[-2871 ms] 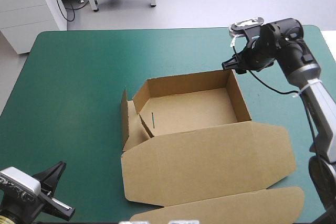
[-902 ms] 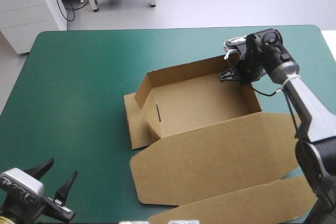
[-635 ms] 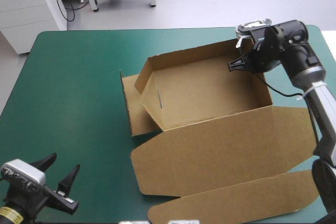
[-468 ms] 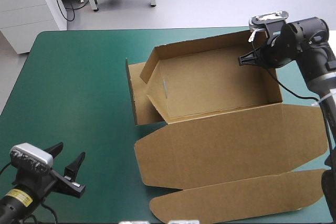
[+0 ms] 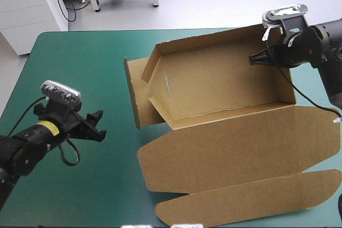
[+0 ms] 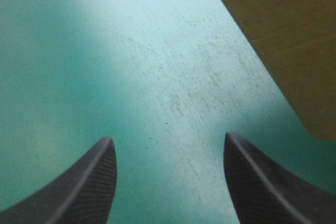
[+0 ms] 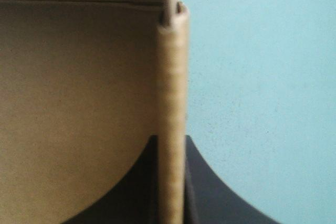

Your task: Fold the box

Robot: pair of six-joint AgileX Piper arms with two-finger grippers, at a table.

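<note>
The brown box [image 5: 214,84] stands as an open tray, its walls raised, tilted up on its right side. Its lid [image 5: 235,148] lies flat toward the table's front, ending in a long tuck flap [image 5: 251,201]. My right gripper [image 5: 255,59] is shut on the top of the tray's right wall. In the right wrist view that wall's edge [image 7: 170,77] runs up between the black fingers [image 7: 207,182]. My left gripper [image 5: 95,123] hovers open over the teal-green cover, left of the box. In the left wrist view a brown board edge [image 6: 283,45] lies ahead of the left gripper [image 6: 168,139].
A loose end flap [image 5: 136,92] stands at the tray's left end, facing my left gripper. The teal-green cover [image 5: 80,57] stretches bare from there to the left and far edges. The lid's tuck flap reaches close to the table's front and right edges.
My right gripper has dragged the box to the right and farther back, tipping it up. The left arm has swung in from the front left corner toward the box, fingers apart.
</note>
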